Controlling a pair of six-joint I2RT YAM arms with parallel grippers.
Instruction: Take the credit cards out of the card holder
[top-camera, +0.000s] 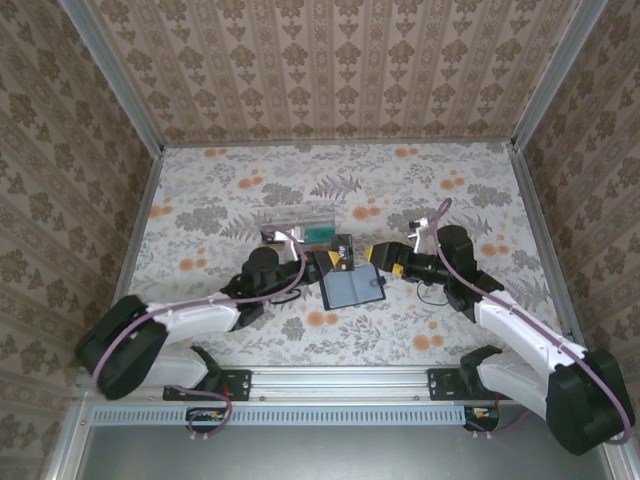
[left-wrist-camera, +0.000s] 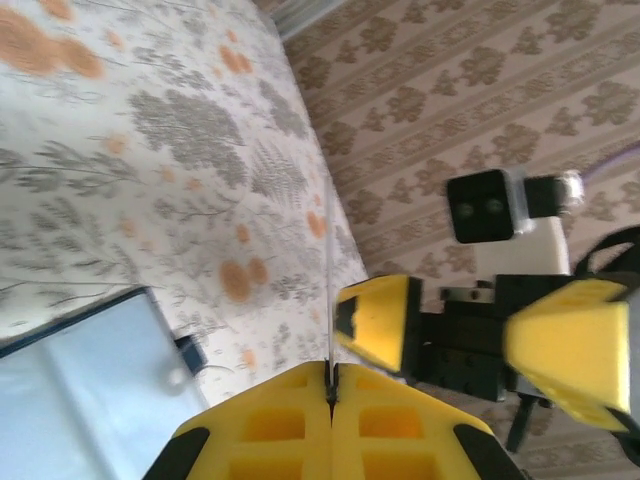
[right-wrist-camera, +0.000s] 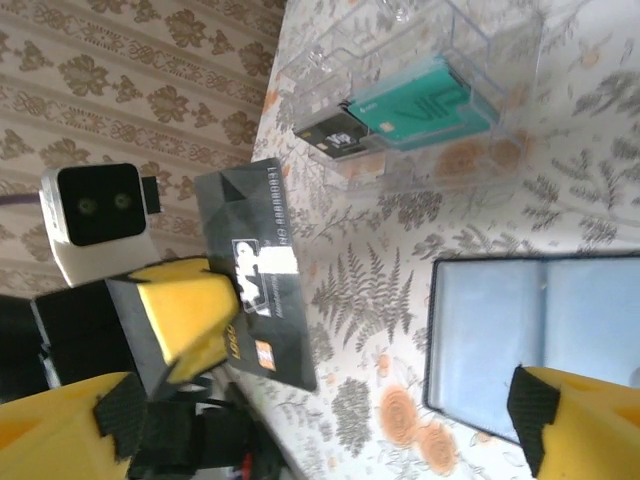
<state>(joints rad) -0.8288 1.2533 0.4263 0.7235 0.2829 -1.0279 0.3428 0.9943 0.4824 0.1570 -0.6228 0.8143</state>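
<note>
- While the left tool has its yellow fingers pressed together, it pinches a black credit card with white print. The card is lifted clear of the desk.
- In the left wrist view this card shows edge-on, as a thin line rising from between the closed fingers.
- The card holder lies flat on the flowered desk, near the middle, just in front of both tools and between them.
- It lies unfolded with its inner face up. That face is a pale grey-blue, framed by a thin black border.
- A faint fold line runs across the middle of the inner face and splits it into two panels; this is plainest in the right wrist view, where the holder is at the lower right.
- A small dark tab sticks out from one edge of the holder.
- The right tool is spread wide with nothing between its fingers. From above it hangs just beyond the far right corner of the holder, facing the left tool and the card.
- A clear plastic box sits on the desk beyond the holder, apart from it. Inside lie a teal card and a dark card.
</note>
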